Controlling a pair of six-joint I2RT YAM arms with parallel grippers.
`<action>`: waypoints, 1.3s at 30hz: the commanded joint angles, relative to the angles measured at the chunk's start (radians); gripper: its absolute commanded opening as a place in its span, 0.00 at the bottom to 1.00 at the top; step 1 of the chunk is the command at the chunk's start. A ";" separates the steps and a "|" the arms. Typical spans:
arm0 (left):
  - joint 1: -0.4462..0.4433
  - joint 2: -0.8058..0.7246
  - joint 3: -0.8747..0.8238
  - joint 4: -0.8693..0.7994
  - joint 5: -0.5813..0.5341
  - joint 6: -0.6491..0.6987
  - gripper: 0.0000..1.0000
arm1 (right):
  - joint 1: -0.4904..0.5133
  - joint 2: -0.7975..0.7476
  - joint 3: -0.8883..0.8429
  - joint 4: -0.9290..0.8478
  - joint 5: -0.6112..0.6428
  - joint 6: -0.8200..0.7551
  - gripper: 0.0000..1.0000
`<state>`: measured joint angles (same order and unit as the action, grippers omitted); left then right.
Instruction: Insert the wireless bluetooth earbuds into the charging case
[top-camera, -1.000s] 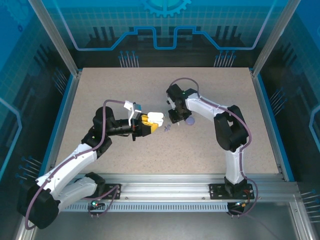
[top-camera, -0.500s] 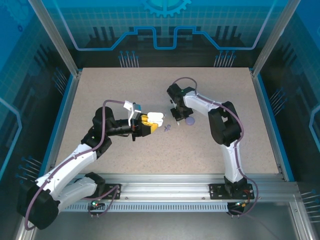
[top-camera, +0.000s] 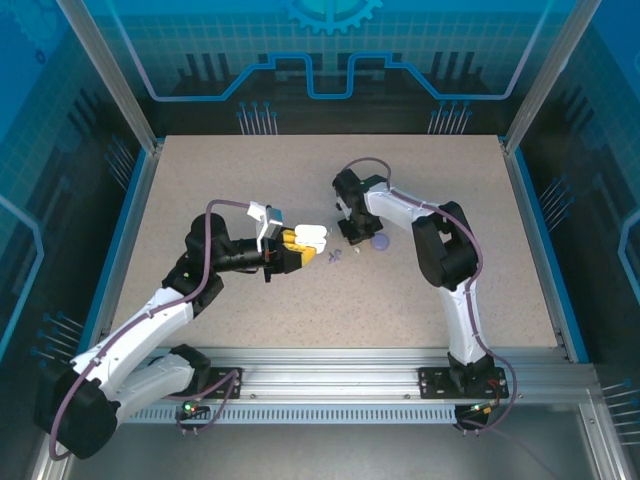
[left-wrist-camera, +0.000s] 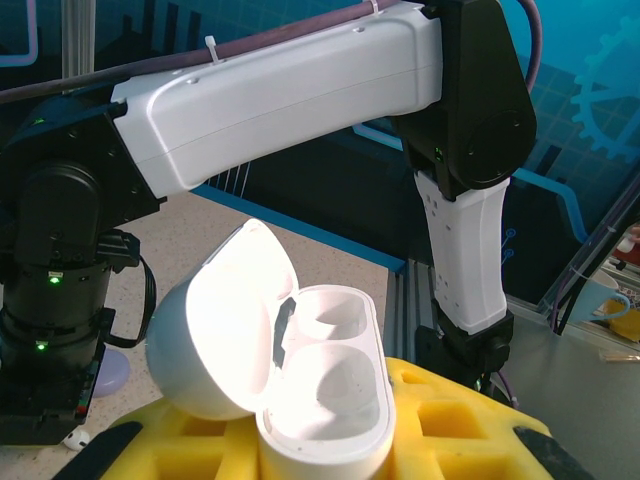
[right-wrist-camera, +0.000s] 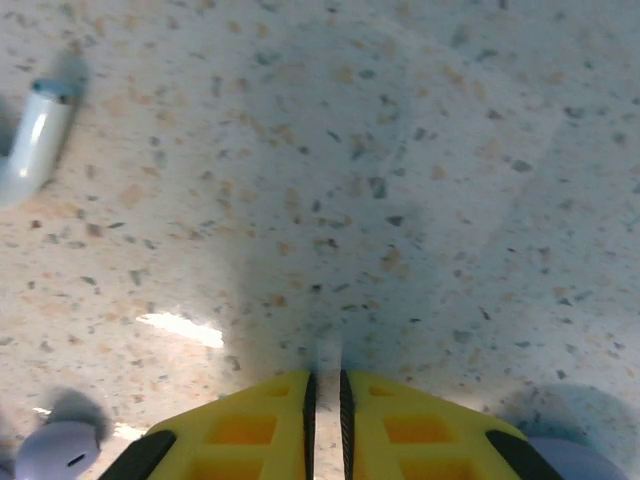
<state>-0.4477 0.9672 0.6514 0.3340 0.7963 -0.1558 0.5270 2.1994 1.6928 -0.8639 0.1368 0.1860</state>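
My left gripper (top-camera: 303, 247) is shut on the white charging case (top-camera: 314, 237) and holds it high above the table centre. In the left wrist view the case (left-wrist-camera: 330, 400) sits between the yellow fingers (left-wrist-camera: 450, 430), its lid (left-wrist-camera: 215, 335) swung open to the left and both wells bare. My right gripper (top-camera: 350, 240) points down at the table just right of the case. Its jaws (right-wrist-camera: 328, 385) stand shut with a hairline gap and nothing between them. A whitish earbud (right-wrist-camera: 30, 140) lies up left of the tips, and a pale-lavender earbud (right-wrist-camera: 58, 452) lies low left. Tiny earbud pieces (top-camera: 337, 256) lie between the grippers.
A flat round purple disc (top-camera: 379, 242) lies on the table right of the right gripper, and its edge (right-wrist-camera: 575, 458) shows in the right wrist view. The right arm's black wrist (left-wrist-camera: 50, 320) stands close to the right of the open case. Blue walls ring the speckled table (top-camera: 440, 190).
The right gripper's jaws have closed, and its elbow has drawn in toward the left. The left arm and the case have held still.
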 joint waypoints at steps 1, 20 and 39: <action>0.006 -0.022 0.019 -0.007 -0.012 0.017 0.16 | 0.016 0.031 0.020 -0.020 -0.076 -0.048 0.17; 0.006 -0.040 0.016 -0.032 -0.026 0.026 0.16 | 0.055 0.014 0.025 -0.117 -0.147 -0.247 0.17; 0.006 -0.038 0.018 -0.023 -0.023 0.022 0.16 | 0.042 -0.245 -0.106 -0.005 -0.101 -0.012 0.43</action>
<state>-0.4477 0.9428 0.6514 0.2962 0.7776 -0.1551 0.5694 1.9762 1.6325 -0.8867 -0.0040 0.0414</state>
